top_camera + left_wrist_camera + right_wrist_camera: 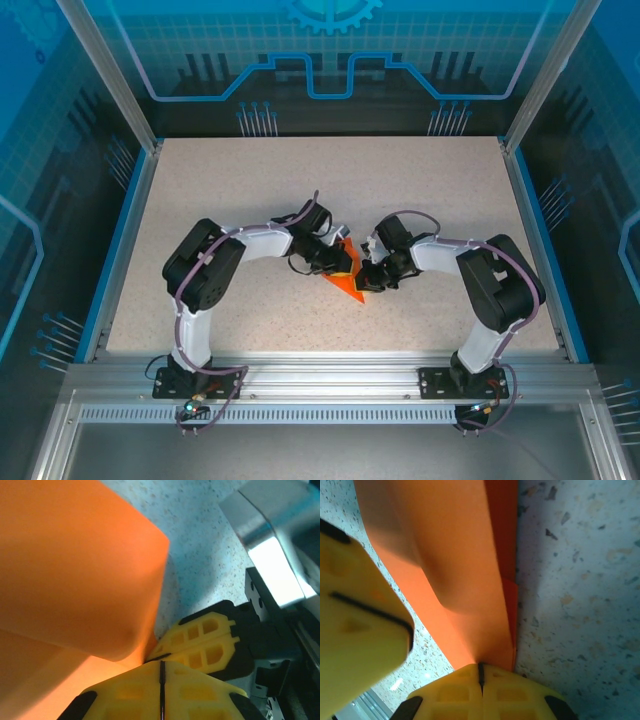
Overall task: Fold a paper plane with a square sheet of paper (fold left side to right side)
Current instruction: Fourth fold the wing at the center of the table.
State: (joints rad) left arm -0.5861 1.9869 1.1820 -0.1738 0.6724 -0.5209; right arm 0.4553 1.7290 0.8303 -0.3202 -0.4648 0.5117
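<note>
Paper is found at the middle of the table, wedged between the two grippers, which are set tip to tip over it. It is not a flat square: a creased orange shape is seen, with one layer lying on the table and a flap raised and curled above it.

The right gripper is fully closed, its fingers pressed together with only a thin dark seam between them. The paper's folded edge is drawn into that seam, so the paper is judged to be pinched there. The grip is probably placed at the crease so that the lower layer is anchored while the flap is carried over.

The left gripper is likewise closed to a hairline. The lower layer runs up to its tips, but whether any paper is caught between them cannot be told. The curled flap is seen just beside and above it, which suggests that the flap is meant to be carried from the left side toward the right, as the task asks.

The fold is judged to be under way, not finished: the flap is bowed rather than pressed flat. If the pinched edge were let slip, the layers could be skewed.
</note>
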